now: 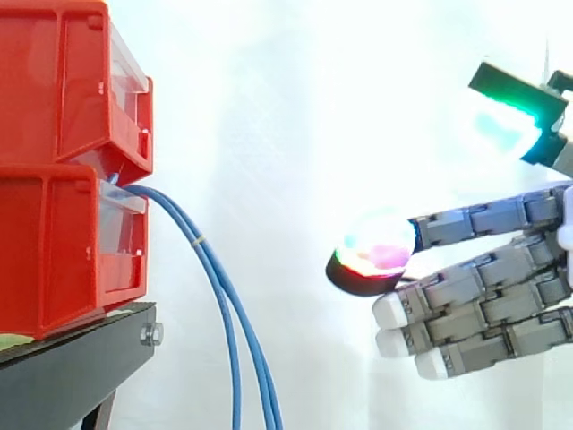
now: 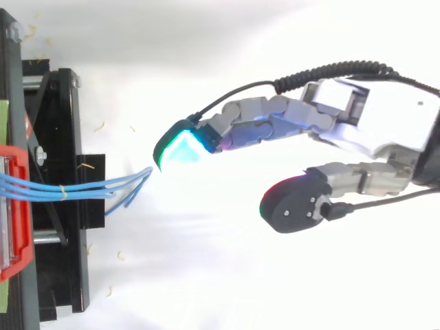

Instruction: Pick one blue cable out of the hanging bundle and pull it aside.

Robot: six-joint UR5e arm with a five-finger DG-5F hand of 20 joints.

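Several thin blue cables [image 1: 219,296] leave the lower red bin [image 1: 63,255] and hang down in a bundle tied by a small yellow band. From above, the blue cables [image 2: 89,187] run out from the bin's front and fan apart at their ends. My hand [image 1: 483,300] reaches in from the right, close to but clear of the bundle, with straight spread fingers and nothing between them. In the top view my hand [image 2: 357,124] has a green-glowing fingertip [image 2: 180,148] close to the cable ends but apart from them; the thumb sits lower right.
Two red bins are stacked at the left, the upper bin [image 1: 67,81] above the lower, on a black stand [image 1: 81,367]. A white curtain fills the background. Small yellowish scraps [image 2: 103,126] lie near the stand in the top view.
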